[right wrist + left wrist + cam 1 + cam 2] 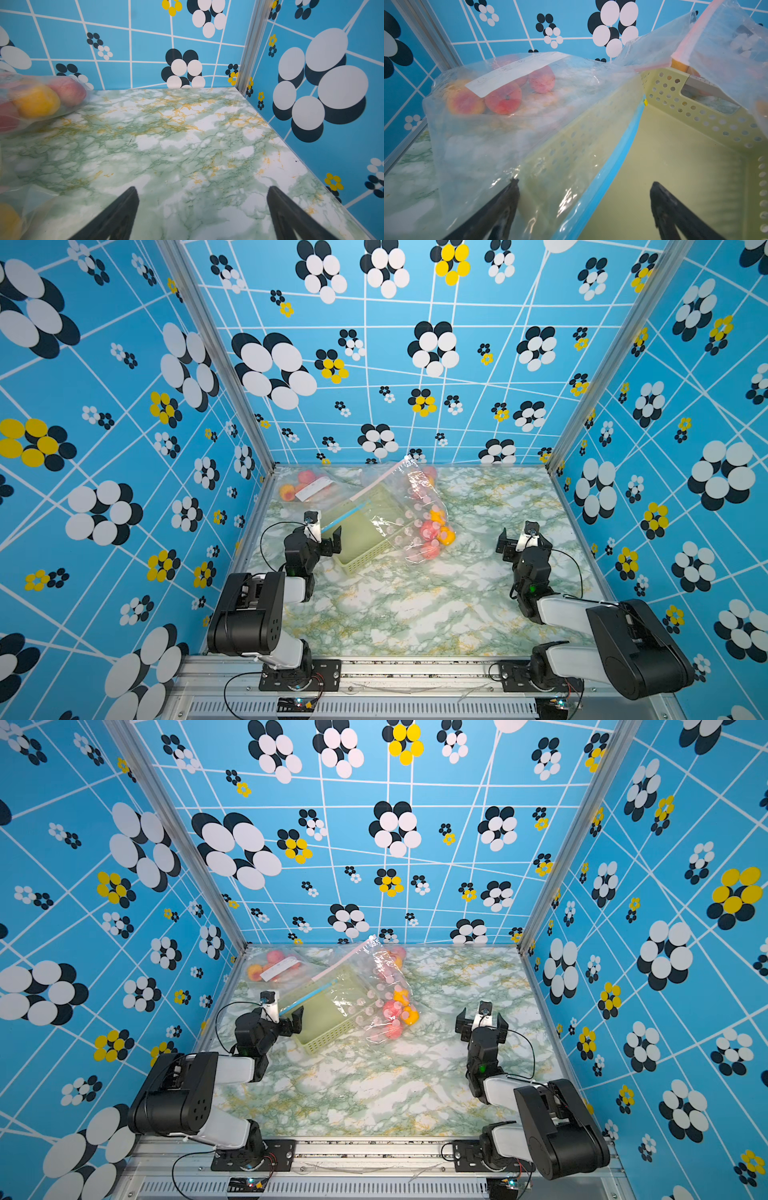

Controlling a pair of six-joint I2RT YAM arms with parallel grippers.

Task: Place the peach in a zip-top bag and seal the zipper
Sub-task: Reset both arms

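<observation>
Round, red-and-yellow peaches (pixel 503 99) already sit inside a clear, crinkly bag (pixel 500 133) near the tabletop's (pixel 187 135) far left corner. The bag's mouth is draped over the wall of a pale green, perforated plastic basket (pixel 708 122). Its blue zipper strip (pixel 618 158) may be unsealed, though glare hides the seam, so sealing is likely what is left. The left gripper (pixel 583 185) straddles the strip, jaws wide, holding nothing. The right gripper (pixel 202 188) hangs released near the right edge.
</observation>
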